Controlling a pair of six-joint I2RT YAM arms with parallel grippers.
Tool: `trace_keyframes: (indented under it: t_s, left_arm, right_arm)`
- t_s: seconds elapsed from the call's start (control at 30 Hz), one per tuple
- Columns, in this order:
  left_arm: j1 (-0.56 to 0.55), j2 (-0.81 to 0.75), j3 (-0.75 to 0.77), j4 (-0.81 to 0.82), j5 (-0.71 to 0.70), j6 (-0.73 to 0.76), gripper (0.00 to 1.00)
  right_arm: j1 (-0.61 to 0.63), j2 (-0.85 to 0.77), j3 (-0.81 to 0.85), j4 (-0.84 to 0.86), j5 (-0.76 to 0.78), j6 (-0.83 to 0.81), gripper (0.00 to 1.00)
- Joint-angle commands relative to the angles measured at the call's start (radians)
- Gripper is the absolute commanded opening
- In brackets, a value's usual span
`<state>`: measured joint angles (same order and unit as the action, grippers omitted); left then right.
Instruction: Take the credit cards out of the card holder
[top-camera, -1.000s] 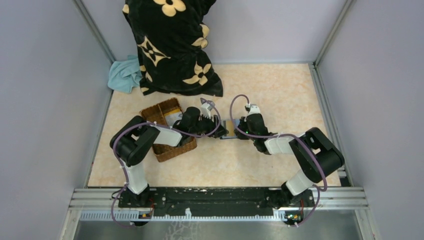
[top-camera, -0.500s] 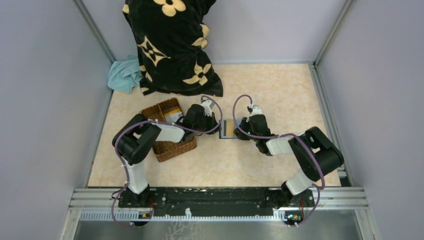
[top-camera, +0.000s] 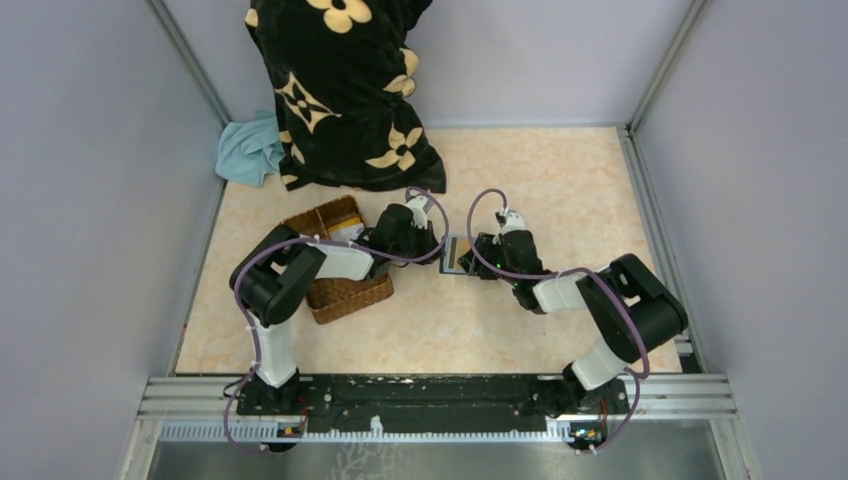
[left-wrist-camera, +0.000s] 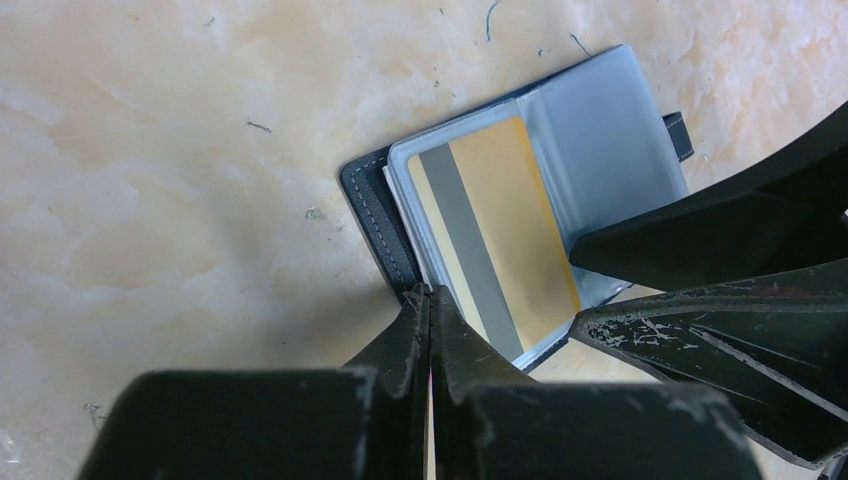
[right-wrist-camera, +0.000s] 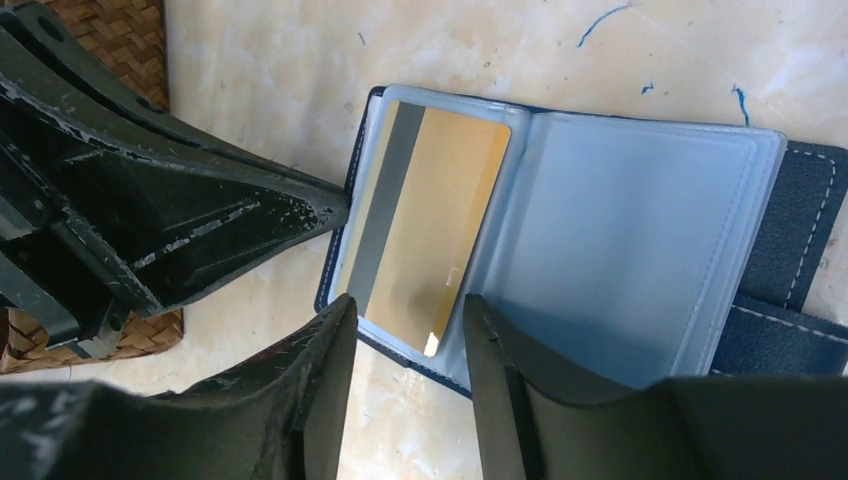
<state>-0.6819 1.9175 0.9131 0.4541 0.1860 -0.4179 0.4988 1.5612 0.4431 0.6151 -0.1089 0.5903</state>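
Holder (right-wrist-camera: 790, 200) lies open and flat on the table (top-camera: 560, 190), mid-table, between our two grippers and just right of the basket (top-camera: 335, 270). Navy cover is down and the clear blue sleeves are up. The clasp tab is on the end toward the right arm.

We see one gold card (right-wrist-camera: 430, 210) with a grey stripe, in the sleeve page on the left-arm side.

Left gripper (left-wrist-camera: 430, 292) is clenched, fingers pressed together. Its tips are at the holder's edge, beside the card's striped side. We cannot tell whether a sleeve lip is pinched between them.

Right gripper (right-wrist-camera: 407, 302) is released with its fingers apart, and it grasps nothing. Its tips straddle the card's short end, one by the holder's outer corner and one near the fold. We cannot tell whether they touch.

The grippers face each other across the holder, close but apart.

The left arm passes over the basket. Something pale lies in the basket's back compartment, too small for us to identify.

A black blanket (top-camera: 340, 90) with cream flowers leans on the back wall. A teal cloth (top-camera: 248, 150) is just left of it. Both are well apart from the holder.
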Motion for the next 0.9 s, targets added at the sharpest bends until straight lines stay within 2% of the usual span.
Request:
trace_keyframes:
  t_s: [0.0, 0.2, 0.43, 0.87]
  left_arm:
    - [0.001, 0.031, 0.0, -0.076, 0.008, 0.013, 0.0]
    - [0.001, 0.026, -0.001, -0.073, 0.025, 0.005, 0.0]
    - [0.001, 0.033, -0.001, -0.066, 0.034, -0.001, 0.0]
    - [0.001, 0.035, -0.003, -0.056, 0.042, -0.011, 0.0]
  right_arm:
    - [-0.014, 0.0, -0.004, 0.02, 0.032, 0.016, 0.46]
    - [-0.019, 0.053, 0.02, 0.052, -0.032, 0.026, 0.47]
    - [-0.081, 0.15, -0.028, 0.327, -0.266, 0.183, 0.42]
    - [-0.106, 0.195, -0.076, 0.609, -0.388, 0.306, 0.35]
